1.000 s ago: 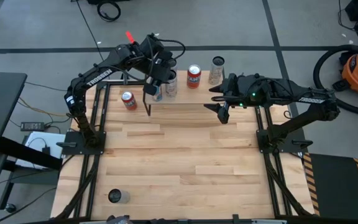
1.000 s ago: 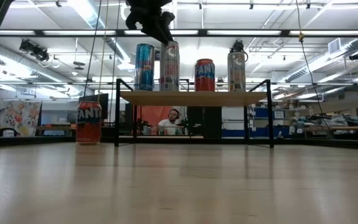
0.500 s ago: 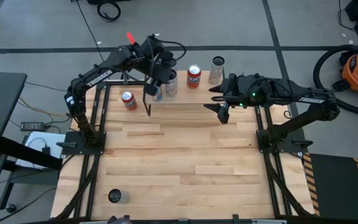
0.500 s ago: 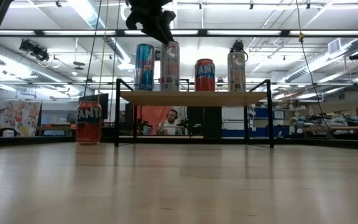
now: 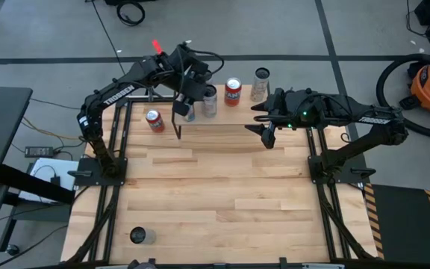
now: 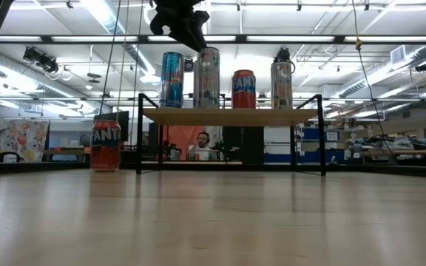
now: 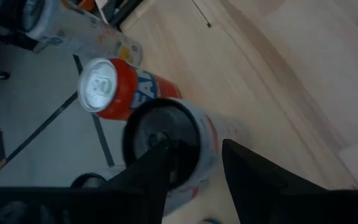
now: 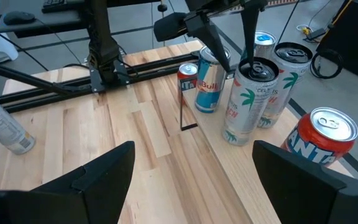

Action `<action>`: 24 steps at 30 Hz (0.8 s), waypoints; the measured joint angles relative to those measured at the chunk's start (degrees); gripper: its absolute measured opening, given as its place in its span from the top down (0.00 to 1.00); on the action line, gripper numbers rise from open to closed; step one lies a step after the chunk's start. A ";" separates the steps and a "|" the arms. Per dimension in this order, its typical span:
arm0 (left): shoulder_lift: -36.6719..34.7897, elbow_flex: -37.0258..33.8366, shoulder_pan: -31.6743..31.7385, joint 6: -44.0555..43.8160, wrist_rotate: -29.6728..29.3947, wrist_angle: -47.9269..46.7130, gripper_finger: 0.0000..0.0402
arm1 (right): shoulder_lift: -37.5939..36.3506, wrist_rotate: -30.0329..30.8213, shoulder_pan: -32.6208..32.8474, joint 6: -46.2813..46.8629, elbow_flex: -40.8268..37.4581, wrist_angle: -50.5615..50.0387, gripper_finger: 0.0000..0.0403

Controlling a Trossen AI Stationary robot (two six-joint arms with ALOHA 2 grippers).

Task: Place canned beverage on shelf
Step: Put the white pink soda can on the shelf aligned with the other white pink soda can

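Observation:
The shelf (image 6: 235,116) stands at the table's far edge with at least five cans upright on its board: a blue one (image 6: 171,80), a tall white one (image 6: 206,77), a red one (image 6: 243,89), a silver one (image 6: 281,83) and another behind the blue and white ones. My left gripper (image 6: 187,33) reaches down from above onto the white can (image 5: 210,101) and is shut on its top. My right gripper (image 5: 263,125) hangs open in the air right of the shelf's cans, holding nothing. An orange can (image 6: 106,145) stands on the tabletop left of the shelf. My left gripper has the white can's top rim (image 7: 194,146) between its fingers: one fingertip (image 7: 165,149) sits on the dark lid inside the rim, the other (image 7: 229,152) is outside, against the can's wall. The fingers slant down from above. The can stands upright with its base on the shelf.
The blue can (image 8: 207,87) stands close beside the held can, with the red can (image 8: 319,143) on its other side. A grey can (image 5: 142,236) sits at the table's near left. The middle of the tabletop (image 5: 222,187) holds nothing.
The white can has shifted a little along the shelf toward the red can, staying upright under my left gripper. Both arms have otherwise kept still.

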 joint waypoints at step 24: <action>-7.21 0.02 -9.68 -12.08 -8.47 8.58 0.61 | 4.01 1.20 -4.92 -7.86 0.00 8.04 0.20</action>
